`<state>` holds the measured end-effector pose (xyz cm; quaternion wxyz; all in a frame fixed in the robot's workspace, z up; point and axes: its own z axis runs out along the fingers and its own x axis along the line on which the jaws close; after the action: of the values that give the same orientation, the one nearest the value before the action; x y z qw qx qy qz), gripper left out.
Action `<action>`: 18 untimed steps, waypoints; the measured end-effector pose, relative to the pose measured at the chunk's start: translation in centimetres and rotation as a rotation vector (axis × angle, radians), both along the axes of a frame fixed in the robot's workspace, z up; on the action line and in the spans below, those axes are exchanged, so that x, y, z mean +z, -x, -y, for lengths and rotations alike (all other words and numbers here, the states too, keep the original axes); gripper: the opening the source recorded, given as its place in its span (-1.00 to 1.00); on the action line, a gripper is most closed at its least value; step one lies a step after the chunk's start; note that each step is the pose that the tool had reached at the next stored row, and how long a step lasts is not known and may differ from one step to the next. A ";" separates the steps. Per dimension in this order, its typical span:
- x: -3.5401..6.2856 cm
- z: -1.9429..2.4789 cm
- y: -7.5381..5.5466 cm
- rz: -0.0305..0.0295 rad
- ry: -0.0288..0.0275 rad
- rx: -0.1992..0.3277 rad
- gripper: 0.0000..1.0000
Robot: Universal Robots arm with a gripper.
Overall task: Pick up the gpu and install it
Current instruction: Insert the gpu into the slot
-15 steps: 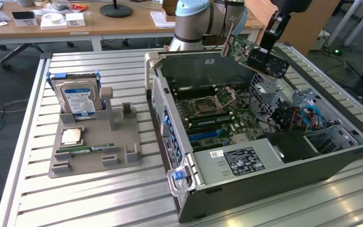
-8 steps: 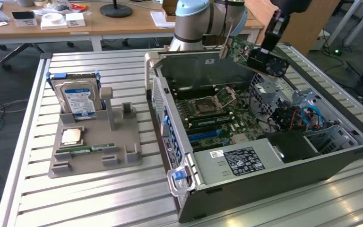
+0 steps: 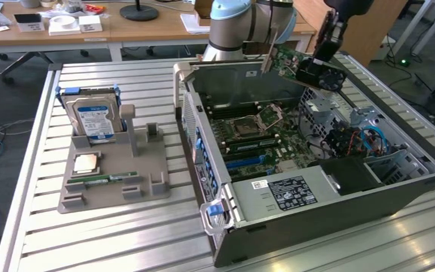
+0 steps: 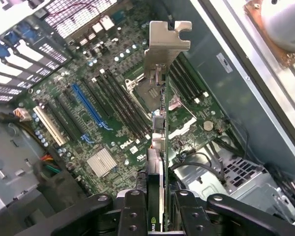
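Gripper (image 4: 157, 199) is seen closest in the wrist view, its two black fingers (image 4: 132, 209) pressed against both faces of the gpu (image 4: 161, 142), so the jaws are partly closed and clamped on the card. The card is viewed edge-on there, with its silver bracket (image 4: 166, 44) at the far end from the fingers. In the exterior view the gpu (image 3: 299, 63) is held in the air by the gripper (image 3: 325, 51), tilted, fan face toward the camera, above the far part of the open computer case (image 3: 338, 226). It is not seated in any slot and touches nothing but the fingers. The motherboard (image 4: 103, 113) lies below the card, with a blue slot (image 4: 88, 105) and a silver heatsink (image 4: 102, 162) on it. The robot arm (image 3: 240, 22) stands behind the case.

On the exterior view's left a grey holder tray (image 3: 111, 195) sits on the slatted metal table (image 3: 89, 243), well apart from the case. A hard drive (image 3: 93, 119) stands upright in the tray and a RAM stick (image 3: 104, 180) lies flat in it.
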<state>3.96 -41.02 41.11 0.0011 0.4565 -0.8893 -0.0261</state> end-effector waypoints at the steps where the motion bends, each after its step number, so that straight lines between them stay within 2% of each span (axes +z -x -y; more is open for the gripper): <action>1: 0.00 0.00 0.0 0.0000 0.0000 0.014 -0.47; 18: -0.06 0.00 0.0 0.0000 -0.0001 0.237 -0.47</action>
<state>3.93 -41.02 41.04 0.0041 0.5585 -0.8291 -0.0258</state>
